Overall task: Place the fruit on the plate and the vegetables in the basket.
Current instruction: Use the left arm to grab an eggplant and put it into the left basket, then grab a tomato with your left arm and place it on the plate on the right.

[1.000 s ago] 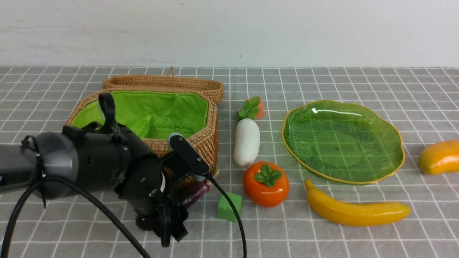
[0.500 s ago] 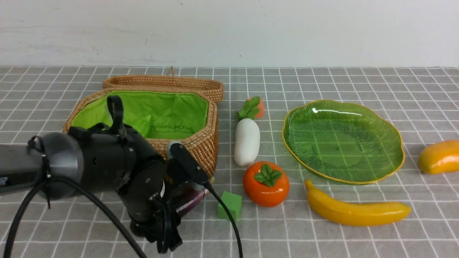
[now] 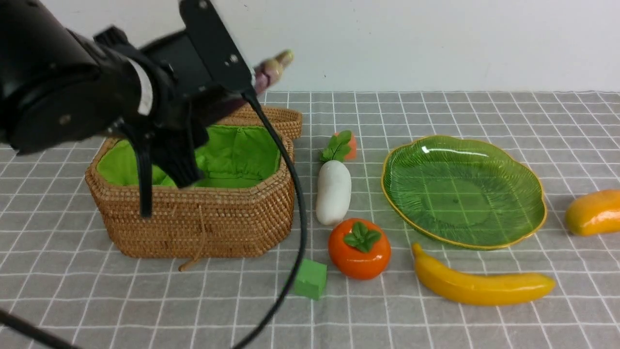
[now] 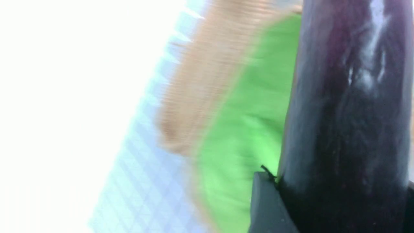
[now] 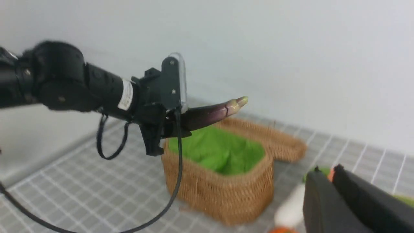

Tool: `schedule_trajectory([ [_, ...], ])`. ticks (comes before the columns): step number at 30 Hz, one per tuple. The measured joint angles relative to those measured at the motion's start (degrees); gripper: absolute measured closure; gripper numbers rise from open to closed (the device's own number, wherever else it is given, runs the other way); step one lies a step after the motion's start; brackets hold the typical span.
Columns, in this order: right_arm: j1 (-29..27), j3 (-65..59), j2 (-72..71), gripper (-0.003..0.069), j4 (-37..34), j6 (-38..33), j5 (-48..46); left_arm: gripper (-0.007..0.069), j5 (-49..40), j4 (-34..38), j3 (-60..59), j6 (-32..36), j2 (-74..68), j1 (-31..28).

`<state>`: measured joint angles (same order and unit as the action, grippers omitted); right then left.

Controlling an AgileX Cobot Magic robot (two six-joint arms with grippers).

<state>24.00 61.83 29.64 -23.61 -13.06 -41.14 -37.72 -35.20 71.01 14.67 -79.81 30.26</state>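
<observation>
item 1, left claw (image 4: 336, 194): mine, raised above the basket (image 3: 203, 223), clamped on the eggplant (image 5: 210, 113).
item 2, eggplant: glossy dark purple, held in the air over the basket's open top and clear of the rim. its pale green stem end points out past the claw, toward the basket's far side.
item 3, basket: tan wicker with bright green lining, open, on the worktop (image 3: 436, 320). its woven lid (image 3: 271, 116) lies flat behind it. my arm hides part of the inside, so i cannot list its contents.
item 4, radish (image 3: 333, 191): white with green leaves, lying just to the right of the basket.
item 5, small orange cube (image 3: 352, 143): right of the basket, behind the radish leaves.
item 6, green cube (image 3: 310, 278): near the basket's front right corner.
item 7, persimmon (image 3: 359, 248): right of the basket, just past the green cube.
item 8, plate (image 3: 460, 194): green glass with a gold rim, well right of the basket, nothing on it.
item 9, banana (image 3: 479, 286): on the worktop, farther right of the basket than the persimmon.
item 10, mango (image 3: 593, 212): farthest right of the basket, beyond the plate.
item 11, right claw (image 5: 326, 171): mine, well right of the basket, jaws together, holding nothing.
</observation>
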Motion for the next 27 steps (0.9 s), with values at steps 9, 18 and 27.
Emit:
schedule_trajectory([
  [9,0.0,0.0,0.0,0.0586,-0.3,-0.2,-1.3,0.0203,2.1,-2.8,0.2,4.0,-11.5,-7.2],
  [18,0.0,0.1,0.0,0.0582,-1.0,-0.2,-4.7,-0.0022,0.8,-9.9,0.2,-15.2,-12.2,-7.4],
  [27,0.0,3.5,-0.2,0.0574,1.5,2.5,-18.7,0.0498,-9.4,19.0,4.5,-26.6,-6.9,7.1],
])
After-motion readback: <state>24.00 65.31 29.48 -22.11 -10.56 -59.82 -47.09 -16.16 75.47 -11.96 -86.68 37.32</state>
